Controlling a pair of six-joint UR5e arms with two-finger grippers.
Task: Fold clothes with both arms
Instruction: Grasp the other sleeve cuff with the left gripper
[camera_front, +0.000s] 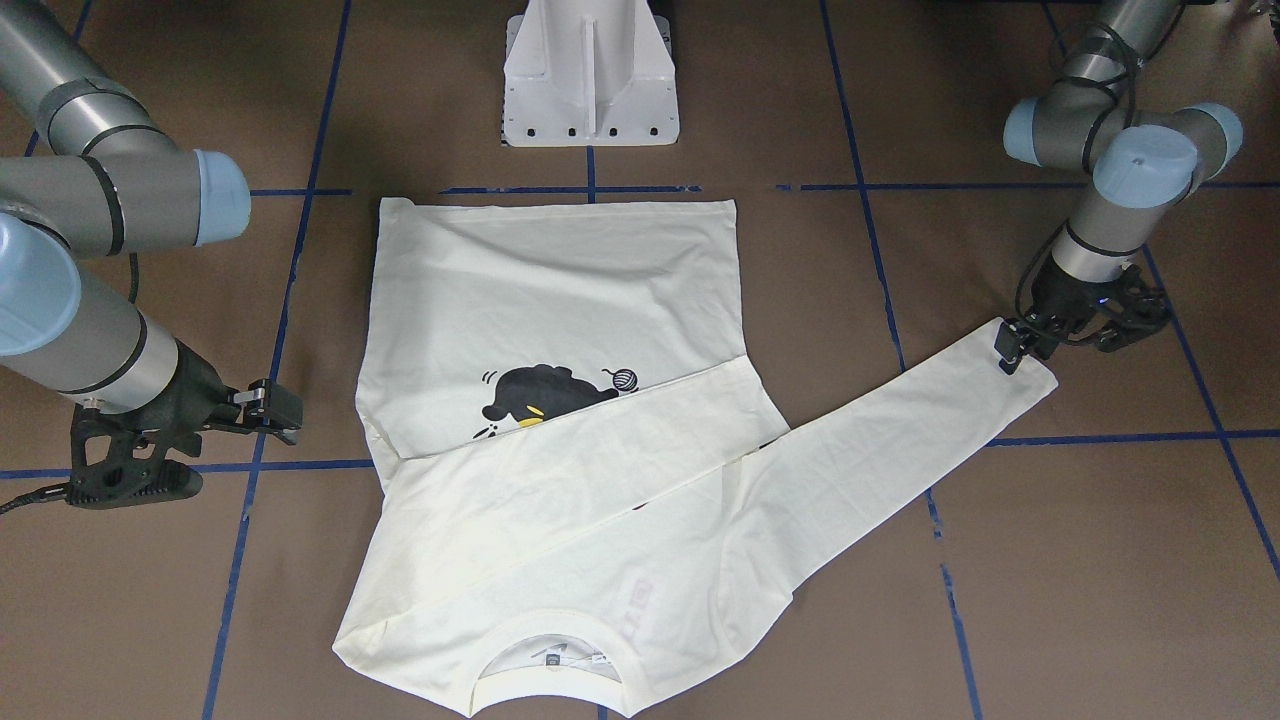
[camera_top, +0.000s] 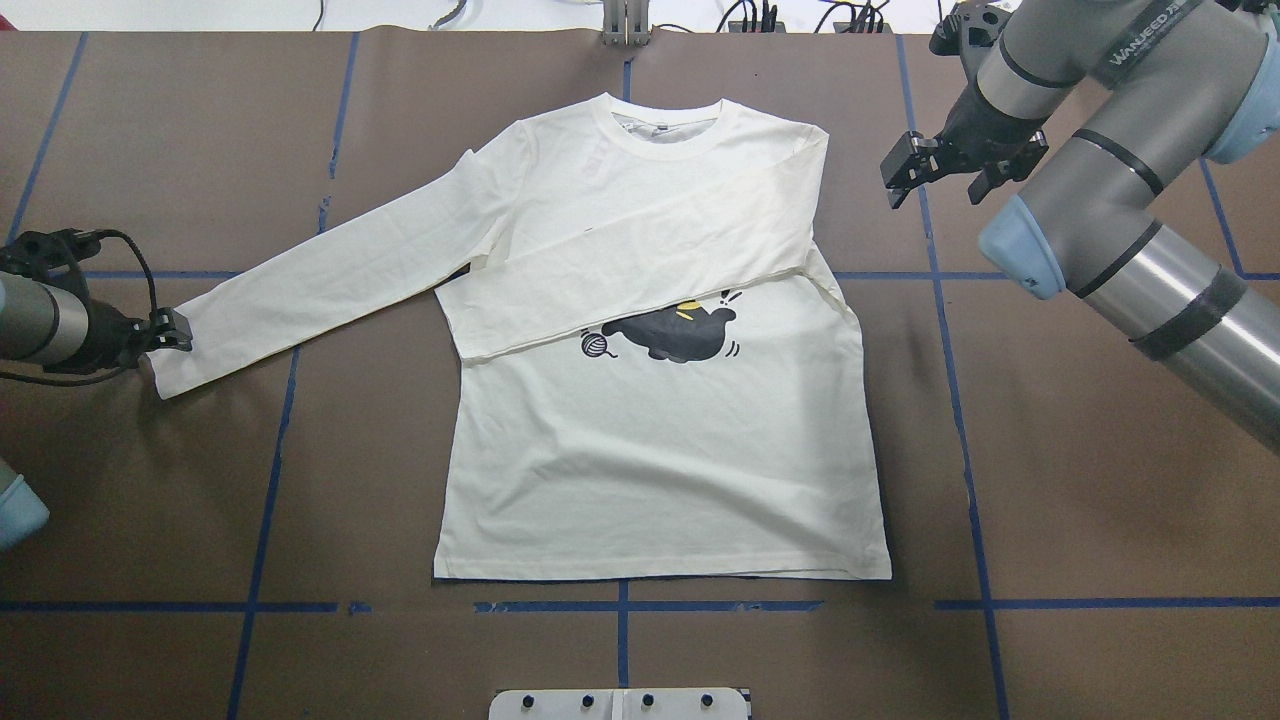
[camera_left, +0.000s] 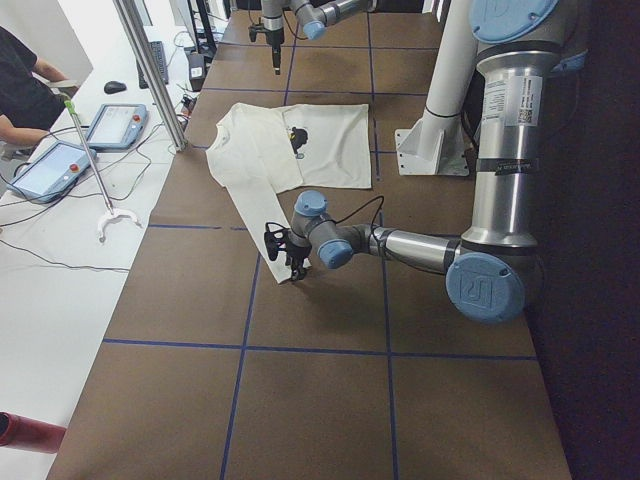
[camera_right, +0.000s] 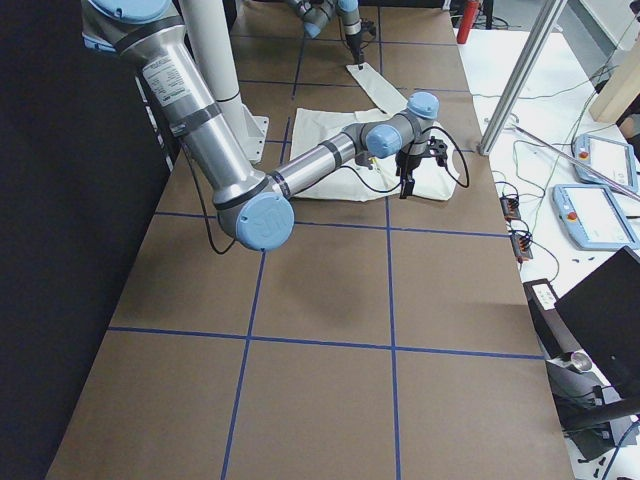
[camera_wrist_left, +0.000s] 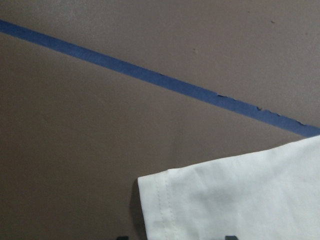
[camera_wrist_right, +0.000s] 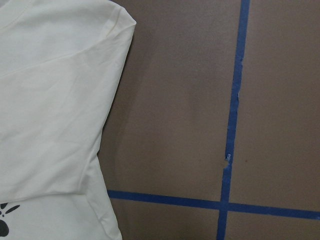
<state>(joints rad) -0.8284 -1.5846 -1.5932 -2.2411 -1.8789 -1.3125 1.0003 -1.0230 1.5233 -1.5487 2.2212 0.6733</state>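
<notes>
**Soft jersey, take it at the cuff hem**

The T-shirt (camera_top: 660, 450) lies flat and print up in the middle of the counter (camera_top: 1100, 500), collar (camera_top: 665, 125) towards the far edge in the overhead view. One sleeve (camera_top: 650, 260) is laid across the chest, partly covering the cat print (camera_top: 675, 332). The other sleeve (camera_top: 340, 270) stretches out towards my left arm's side.

I judge the cloth light, limp and thin. It will sag and drag whatever is not lifted, and a single layer can slip out of a shallow pinch. The stitched cuff (camera_wrist_left: 160, 200) is the firmest spot, so I would take hold there, biting both layers well past the hem.

The left end effector (camera_top: 172, 330) sits right at that cuff. Its wrist view shows two dark tips apart at the bottom edge with the cuff between them, so I read it as open and holding nothing.

The right end effector (camera_top: 905, 170) hangs beside the shoulder, apart from the cloth and empty. Its jaws stand wide open.

A fast sweep could make the sleeve fold on itself or pull the body askew.
</notes>
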